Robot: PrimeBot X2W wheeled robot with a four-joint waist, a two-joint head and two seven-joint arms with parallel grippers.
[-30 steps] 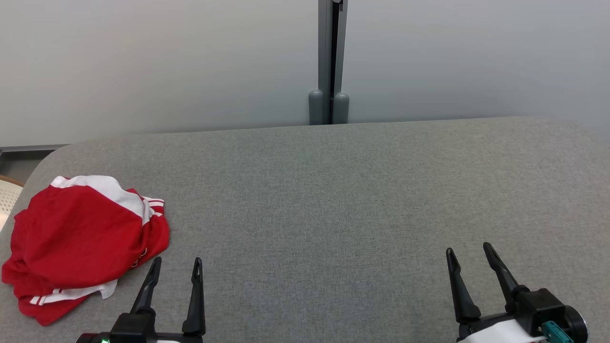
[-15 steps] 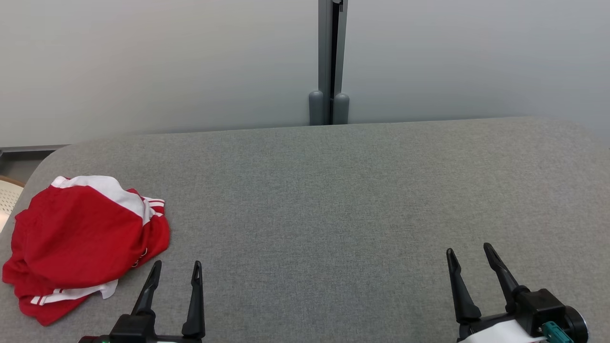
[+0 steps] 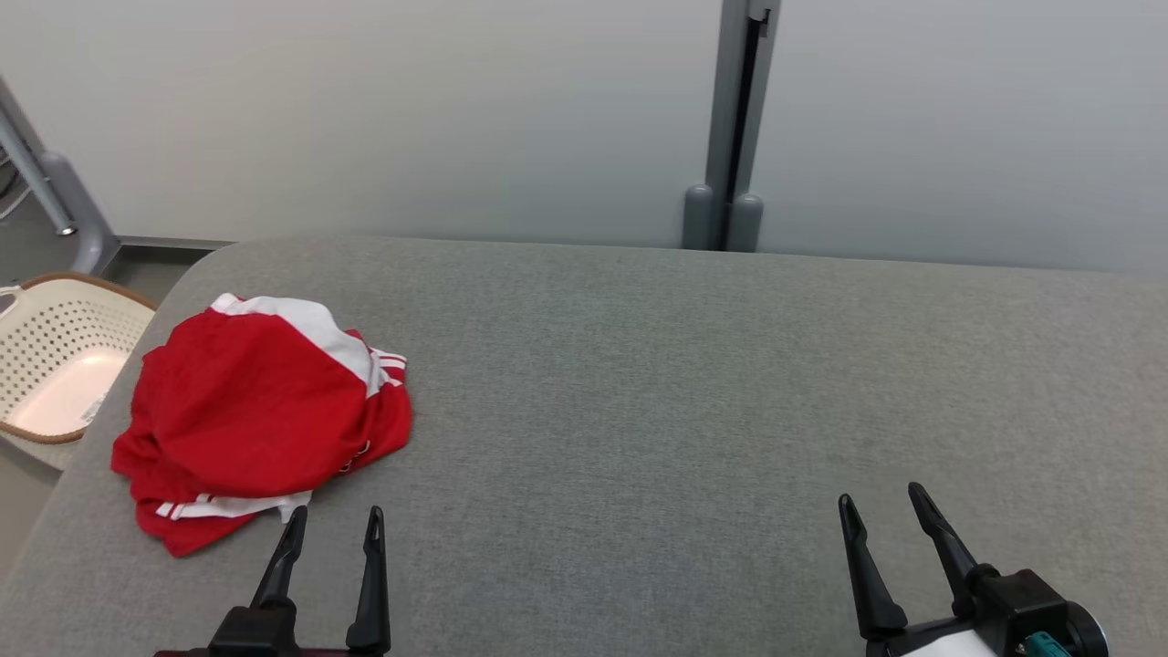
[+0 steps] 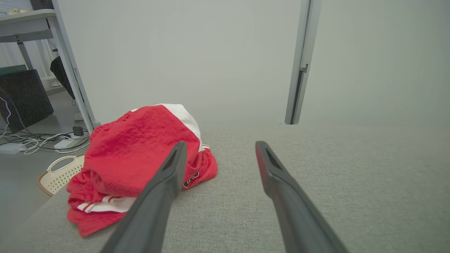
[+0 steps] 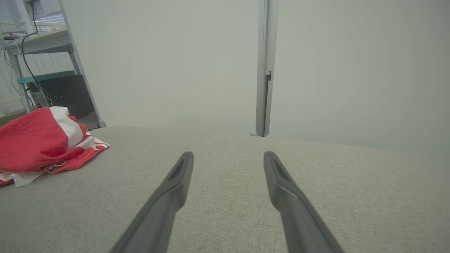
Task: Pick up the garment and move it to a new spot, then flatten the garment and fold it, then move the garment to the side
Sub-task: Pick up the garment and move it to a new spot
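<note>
Head view shows us nothing done yet: the garment (image 3: pixel 255 411) lies crumpled and untouched, left gripper (image 3: pixel 334 527) and right gripper (image 3: pixel 882 511) both spread empty.

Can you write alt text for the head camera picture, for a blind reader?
A crumpled red and white garment lies at the left of a grey table. The left gripper and right gripper sit open and empty along the bottom edge; a cream basket stands beyond the table's left edge.
</note>
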